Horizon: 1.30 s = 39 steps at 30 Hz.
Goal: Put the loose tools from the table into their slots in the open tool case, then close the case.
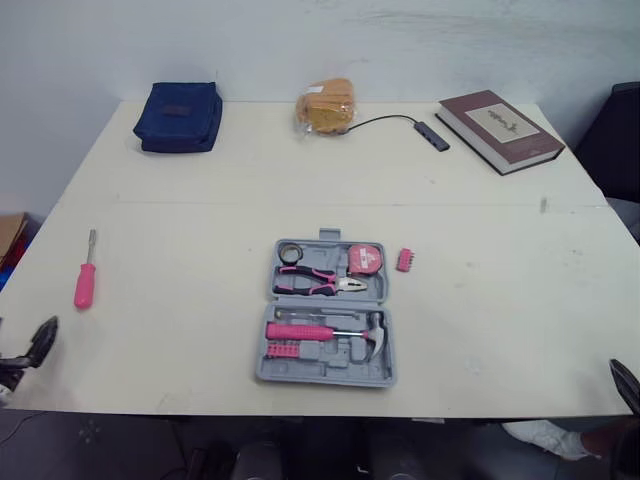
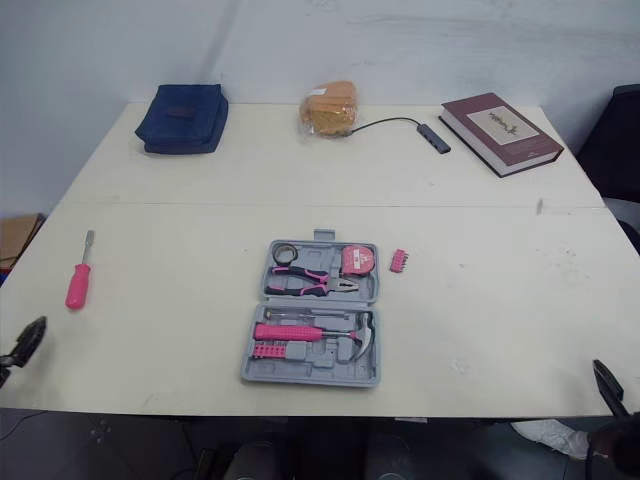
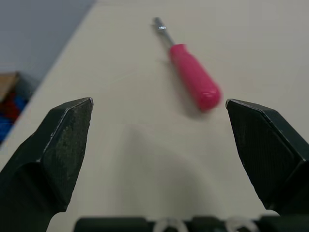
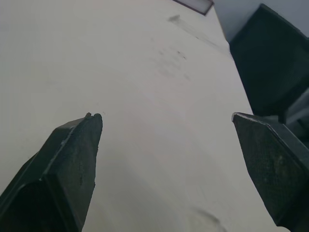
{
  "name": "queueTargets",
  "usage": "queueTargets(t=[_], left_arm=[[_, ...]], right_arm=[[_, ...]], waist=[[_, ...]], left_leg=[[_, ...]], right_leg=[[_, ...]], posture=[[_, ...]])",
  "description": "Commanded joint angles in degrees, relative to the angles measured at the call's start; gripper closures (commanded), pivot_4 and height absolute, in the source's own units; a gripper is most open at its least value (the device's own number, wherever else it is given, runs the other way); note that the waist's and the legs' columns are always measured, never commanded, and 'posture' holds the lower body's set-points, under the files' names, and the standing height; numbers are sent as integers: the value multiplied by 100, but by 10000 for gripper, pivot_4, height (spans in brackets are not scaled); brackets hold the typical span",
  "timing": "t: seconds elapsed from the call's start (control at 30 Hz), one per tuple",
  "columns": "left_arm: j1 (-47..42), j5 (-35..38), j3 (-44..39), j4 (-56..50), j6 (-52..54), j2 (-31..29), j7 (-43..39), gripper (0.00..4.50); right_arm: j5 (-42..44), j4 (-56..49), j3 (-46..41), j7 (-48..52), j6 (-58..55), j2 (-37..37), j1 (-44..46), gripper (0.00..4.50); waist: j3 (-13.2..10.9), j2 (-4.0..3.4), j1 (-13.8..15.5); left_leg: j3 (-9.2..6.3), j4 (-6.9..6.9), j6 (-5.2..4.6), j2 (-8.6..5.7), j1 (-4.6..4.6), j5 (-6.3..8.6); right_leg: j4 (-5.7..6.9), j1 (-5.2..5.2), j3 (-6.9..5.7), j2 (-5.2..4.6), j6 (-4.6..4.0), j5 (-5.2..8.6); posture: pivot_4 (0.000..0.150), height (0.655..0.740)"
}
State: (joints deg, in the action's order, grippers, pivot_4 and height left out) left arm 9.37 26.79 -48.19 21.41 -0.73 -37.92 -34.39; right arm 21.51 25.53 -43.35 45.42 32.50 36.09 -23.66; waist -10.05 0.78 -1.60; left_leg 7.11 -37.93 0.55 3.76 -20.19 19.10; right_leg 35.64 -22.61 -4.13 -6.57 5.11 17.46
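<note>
Open left hand [image 3: 158, 100] at the near tabletop [image 1: 480, 300] edge; pink-handled screwdriver [image 3: 190, 72] just ahead, handle nearest, shaft pointing away. Open right hand [image 4: 166, 115] is well apart from it. Eye views add the tool case [image 1: 325, 315] mid-tabletop, pink bit holder [image 1: 404, 260] just beside it

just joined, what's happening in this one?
Nothing is held yet. The left pincer and right pincer are open and empty near the table's front edge. The left one faces the pink screwdriver, loose at the table's left side. A pink bit holder lies just right of the open tool case, which already holds pliers, hammer and tape measure.
</note>
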Motion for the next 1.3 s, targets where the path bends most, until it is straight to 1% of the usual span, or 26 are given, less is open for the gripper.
queueTargets(t=[0.03, 0.13, 0.2, 0.3, 0.4, 0.5, 0.57, 0.7, 0.77, 0.87, 0.97, 1.13, 1.2, 1.3], left_arm=[[-135, 174, -228, -148, -69, -15, 295, 236], [-307, 273, -136, -340, 42, -4, 389, 236], [-335, 191, 92, -543, 65, -22, 325, 236], [-359, 274, 373, -907, 217, 30, 150, 236], [-376, 366, 802, -1409, 360, 32, -250, 236], [-551, 424, 1136, -1743, 370, 13, -562, 236], [-604, 609, 1391, -2213, 595, 92, -677, 236], [-626, 1056, 2021, -3274, 1157, 157, -994, 236], [-682, 1077, 2314, -3590, 1257, 132, -1137, 236], [-775, 1043, 2677, -3984, 1369, 114, -1248, 236], [-784, 1216, 3054, -4445, 1739, 36, -1403, 236], [-828, 1225, 3342, -4778, 1954, 43, -1435, 236], [-869, 1231, 3371, -4783, 1988, 83, -1407, 236], [-888, 1200, 3449, -4804, 1990, 101, -1450, 236]], right_arm=[[153, -17, -115, -82, 171, -69, -40, 0], [246, -149, 20, -17, 152, -164, 34, 0], [324, -349, 160, 6, 53, -246, 143, 0], [407, -654, 482, 59, -231, -325, 367, 0], [520, -1262, 960, 101, -738, -399, 597, 0], [627, -2131, 1513, 64, -1342, -469, 806, 0], [633, -2700, 1827, -261, -1969, -496, 1029, 0], [421, -3877, 2752, -1123, -3923, -397, 1585, 0], [354, -4213, 3077, -1375, -4373, -492, 1893, 0], [305, -4386, 3237, -1803, -4912, -661, 2232, 0], [164, -4346, 3389, -2352, -5441, -909, 2681, 0], [-331, -4159, 3746, -2749, -5796, -1078, 3202, 0], [-399, -3992, 3746, -3037, -5854, -1329, 3417, 0], [-758, -3699, 3881, -3411, -5910, -1569, 3737, 0]], waist=[[0, -1, -2], [1, -4, -3], [1, -2, -15], [1, -3, -30], [1, -4, -26], [-1, -8, -9], [-2, -9, -4], [-2, -8, -8], [-3, -11, -5], [-4, -12, -1], [-3, -10, -1], [-3, -11, -2], [-3, -10, -14], [-3, -11, -21]], left_leg=[[-2, 2, 2, 1, 0, 0], [-2, 6, 6, 1, 0, 0], [-1, 9, 7, 1, 0, 0], [4, 10, 8, 0, 0, -1], [8, 10, 8, 0, 3, -2], [6, 10, 11, 0, -1, -3], [4, 10, 15, 0, -5, -5], [4, 10, 14, -2, -11, -7], [3, 10, 12, 0, -13, -11], [0, 10, -6, -1, -21, -24], [0, 10, -8, -3, -31, -26], [5, -11, 11, -9, -99, -49], [7, -11, 11, -7, -99, -50], [7, -12, 11, -4, -98, -51]], right_leg=[[0, 0, 9, 0, -2, 1], [2, -2, 14, 0, -3, 2], [1, -3, 13, 1, -3, 2], [2, -3, 19, 2, -1, 1], [4, -4, 25, 2, 1, -1], [8, -11, 24, 3, -1, 0], [13, -16, 22, 4, -3, 1], [12, -18, 25, 3, -2, 0], [13, -22, 23, 4, -3, 1], [15, -31, 21, 10, -6, 2], [12, -38, 19, 14, -5, 2], [27, -105, 11, 36, 1, -1], [27, -106, -5, 46, 1, -2], [31, -107, -17, 59, 2, -2]], posture=[[1500, 7400], [1500, 7400], [1500, 7400], [1500, 7400], [1500, 7400], [1500, 7400], [1500, 7400], [1500, 7400], [1500, 7400], [1500, 7400], [1500, 7400], [1500, 7400], [1500, 7400], [1500, 7400]])
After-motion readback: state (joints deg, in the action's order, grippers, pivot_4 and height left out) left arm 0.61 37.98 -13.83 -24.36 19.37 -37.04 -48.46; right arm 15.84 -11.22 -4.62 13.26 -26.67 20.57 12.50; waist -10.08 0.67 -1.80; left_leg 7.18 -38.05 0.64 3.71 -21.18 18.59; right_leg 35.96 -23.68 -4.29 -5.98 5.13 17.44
